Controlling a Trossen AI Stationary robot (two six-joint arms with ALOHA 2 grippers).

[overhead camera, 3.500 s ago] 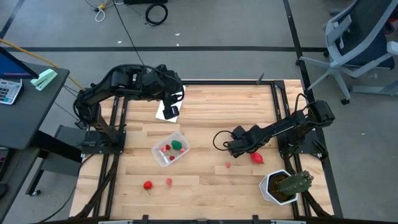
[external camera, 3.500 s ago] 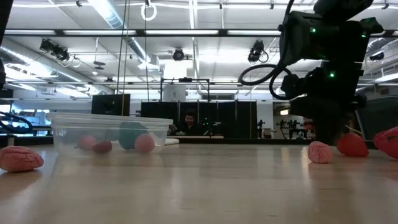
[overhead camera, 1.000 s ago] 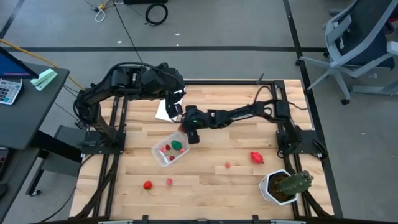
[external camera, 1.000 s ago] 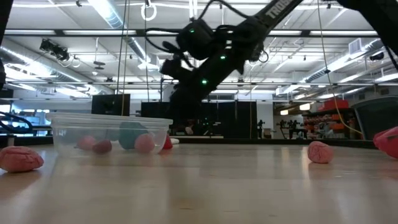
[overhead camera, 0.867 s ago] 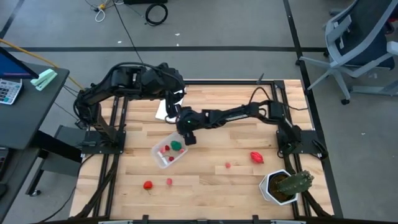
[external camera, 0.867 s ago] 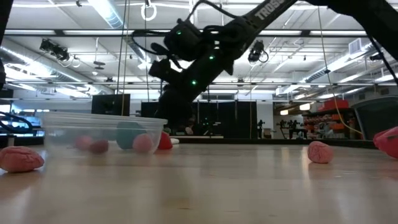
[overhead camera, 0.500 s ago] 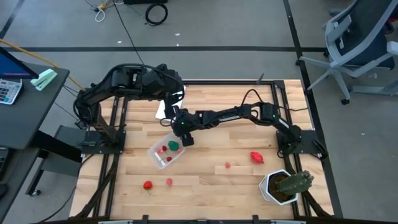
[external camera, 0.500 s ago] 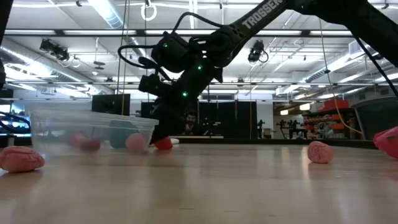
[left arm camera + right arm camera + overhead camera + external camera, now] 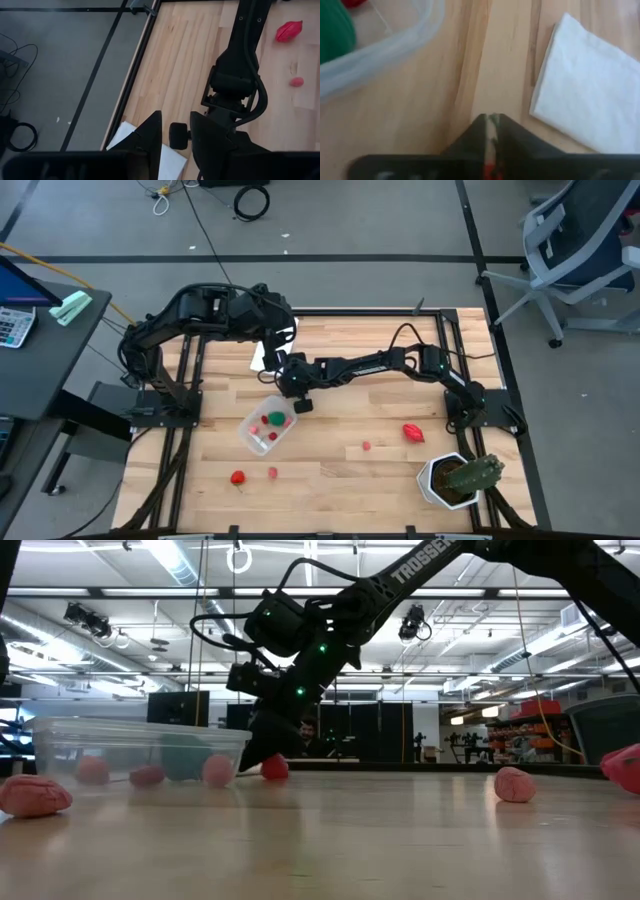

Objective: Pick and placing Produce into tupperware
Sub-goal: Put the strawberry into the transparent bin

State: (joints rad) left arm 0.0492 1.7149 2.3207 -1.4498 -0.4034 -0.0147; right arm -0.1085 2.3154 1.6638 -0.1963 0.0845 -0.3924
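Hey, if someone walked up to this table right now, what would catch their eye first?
Probably the right arm stretched across the wooden table, its right gripper low beside the small clear plastic tupperware box, shut on a small red toy piece. Next, the round green piece inside the box, and the green cactus in a white pot at the table's near right corner.

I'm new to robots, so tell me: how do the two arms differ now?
The right gripper reaches low across the table, beside the tupperware; the left gripper hangs back above the white panel. Right jaws pinch a red piece; left jaws are apart, empty. Both arms are dark.
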